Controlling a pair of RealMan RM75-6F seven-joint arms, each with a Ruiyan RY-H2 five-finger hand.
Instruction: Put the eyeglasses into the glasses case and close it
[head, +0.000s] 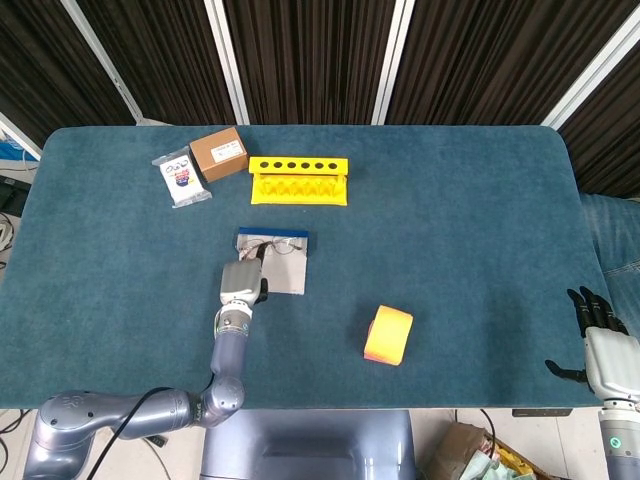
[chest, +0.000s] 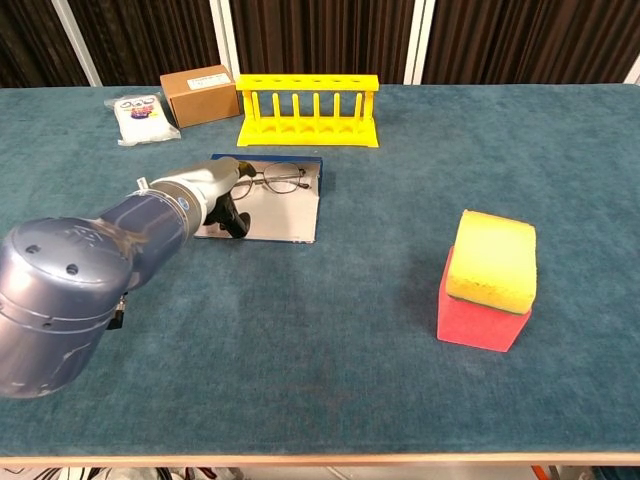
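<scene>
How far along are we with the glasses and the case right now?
Done: the eyeglasses already lie on the open glasses case, up by its blue edge. In hand: the left hand is at the frame's left end; whether it grips is unclear. The right hand waits above the table's near right corner, fingers apart. Left: let go and close the case.

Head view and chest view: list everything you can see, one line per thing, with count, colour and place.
Table: one, teal cloth top.
Cardboard box: one, brown, far left.
Sachet: one, white printed packet, left of the box.
Test tube rack: one, yellow, far centre.
Glasses case: one, open, blue edge, pale lining, centre left.
Eyeglasses: one pair, thin dark frame, lying on the case.
Sponge block: one, yellow over red, right of centre.
Left hand: at the case's left side, by the eyeglasses.
Right hand: above the table's near right corner, holding nothing.
</scene>
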